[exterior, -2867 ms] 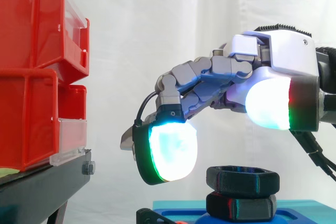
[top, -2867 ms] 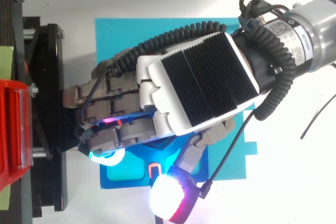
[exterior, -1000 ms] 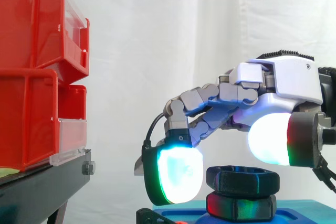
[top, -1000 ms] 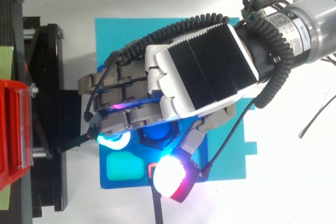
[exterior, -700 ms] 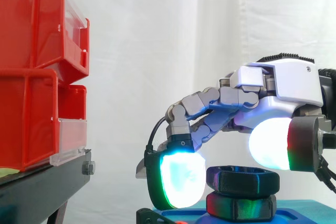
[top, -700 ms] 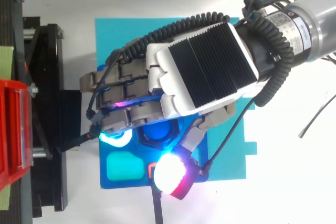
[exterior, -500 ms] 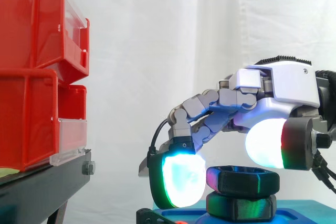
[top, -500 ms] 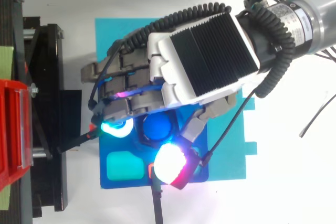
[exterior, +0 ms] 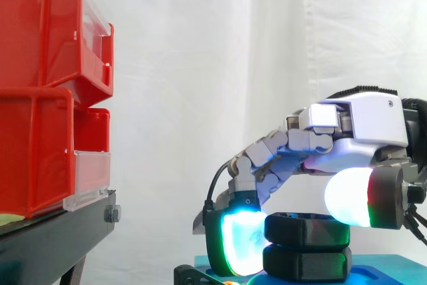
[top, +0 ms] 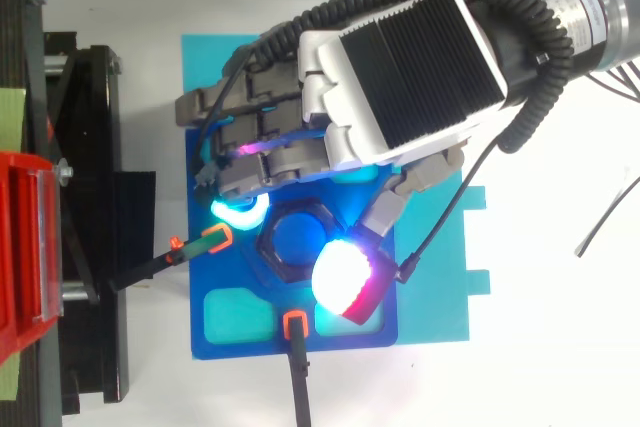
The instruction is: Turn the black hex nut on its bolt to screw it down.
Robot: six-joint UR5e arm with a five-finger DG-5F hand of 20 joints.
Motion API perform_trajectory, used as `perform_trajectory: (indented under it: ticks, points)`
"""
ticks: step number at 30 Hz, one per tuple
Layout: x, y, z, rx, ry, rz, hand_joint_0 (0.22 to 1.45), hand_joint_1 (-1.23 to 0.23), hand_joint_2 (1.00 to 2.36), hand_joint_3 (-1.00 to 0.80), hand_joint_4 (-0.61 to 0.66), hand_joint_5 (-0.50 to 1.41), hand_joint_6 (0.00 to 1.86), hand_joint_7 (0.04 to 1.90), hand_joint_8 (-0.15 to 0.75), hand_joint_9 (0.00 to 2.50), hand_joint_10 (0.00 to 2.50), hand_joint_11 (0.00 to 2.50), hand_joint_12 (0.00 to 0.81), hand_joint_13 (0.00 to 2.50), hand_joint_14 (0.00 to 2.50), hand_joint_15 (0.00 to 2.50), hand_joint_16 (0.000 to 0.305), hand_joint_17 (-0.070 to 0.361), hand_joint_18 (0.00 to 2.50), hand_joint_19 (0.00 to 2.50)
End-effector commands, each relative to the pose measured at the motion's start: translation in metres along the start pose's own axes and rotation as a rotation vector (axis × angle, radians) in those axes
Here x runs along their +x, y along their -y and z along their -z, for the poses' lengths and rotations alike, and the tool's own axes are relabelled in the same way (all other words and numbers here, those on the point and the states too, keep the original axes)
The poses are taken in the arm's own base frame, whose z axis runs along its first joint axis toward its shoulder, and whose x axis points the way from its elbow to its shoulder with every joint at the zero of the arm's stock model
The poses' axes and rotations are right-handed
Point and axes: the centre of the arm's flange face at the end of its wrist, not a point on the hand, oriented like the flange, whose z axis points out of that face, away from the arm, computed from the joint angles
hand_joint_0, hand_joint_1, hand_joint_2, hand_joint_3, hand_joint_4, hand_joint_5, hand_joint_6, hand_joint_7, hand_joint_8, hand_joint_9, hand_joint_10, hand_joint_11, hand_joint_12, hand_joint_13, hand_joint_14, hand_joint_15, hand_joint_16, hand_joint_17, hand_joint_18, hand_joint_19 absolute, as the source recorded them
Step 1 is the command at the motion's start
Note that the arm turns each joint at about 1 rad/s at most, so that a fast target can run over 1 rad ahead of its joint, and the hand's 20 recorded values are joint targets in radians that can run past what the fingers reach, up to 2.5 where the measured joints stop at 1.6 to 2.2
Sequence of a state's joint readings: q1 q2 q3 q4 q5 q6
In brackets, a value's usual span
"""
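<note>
The black hex nut sits on a blue bolt over a blue base plate. From the side, the nut rests directly above a second black hex piece. My hand hangs over it, reaching from the right with curled fingers. A cyan-green glowing fingertip pad is by the nut's left side. The white-red thumb pad is by the opposite, near-right corner. The nut is between them.
Stacked red bins stand on a black stand at the left. The blue plate lies on a teal mat. Two black rods with orange tips point at the plate from the left and the front.
The hand has come down and shifted right in the side view. Its fingertip and thumb pads, earlier above and beside the nut, have come down by the nut's sides.
</note>
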State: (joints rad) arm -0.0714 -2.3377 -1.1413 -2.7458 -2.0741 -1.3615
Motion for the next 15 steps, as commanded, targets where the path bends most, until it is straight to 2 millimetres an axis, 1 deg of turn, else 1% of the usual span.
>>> perform_trajectory:
  ticks: [1,4,7,9,13,15]
  points:
    - [0.001,0.003,0.005,0.009,-0.019,0.007,0.49,-0.31,1.00,-0.50,0.32,-0.12,0.60,1.11,0.352,0.77,0.01,0.49,0.357,0.58,0.01,0.17,0.051,0.114,0.68,0.44]
    - [0.001,0.008,0.010,0.019,-0.027,0.008,0.49,-0.30,1.00,-0.50,0.33,-0.11,0.52,1.22,0.354,0.77,0.01,0.49,0.360,0.58,0.01,0.17,0.051,0.115,0.67,0.45]
    - [-0.002,0.011,0.012,0.019,-0.023,0.009,0.48,-0.29,1.00,-0.50,0.34,-0.13,0.50,1.10,0.350,0.74,0.01,0.48,0.365,0.57,0.01,0.17,0.052,0.117,0.67,0.44]
    - [-0.007,0.012,0.011,0.019,-0.011,0.016,0.47,-0.27,1.00,-0.50,0.33,-0.16,0.50,0.94,0.348,0.70,0.01,0.44,0.372,0.58,0.01,0.17,0.054,0.121,0.67,0.44]
    - [-0.019,0.013,0.005,0.014,0.013,0.028,0.46,-0.27,1.00,-0.50,0.30,-0.18,0.50,0.84,0.347,0.66,0.01,0.40,0.377,0.57,0.01,0.16,0.055,0.124,0.68,0.43]
    - [-0.025,0.015,0.003,0.013,0.024,0.033,0.45,-0.27,1.00,-0.50,0.28,-0.20,0.50,0.78,0.344,0.63,0.01,0.35,0.380,0.57,0.01,0.15,0.056,0.126,0.67,0.42]
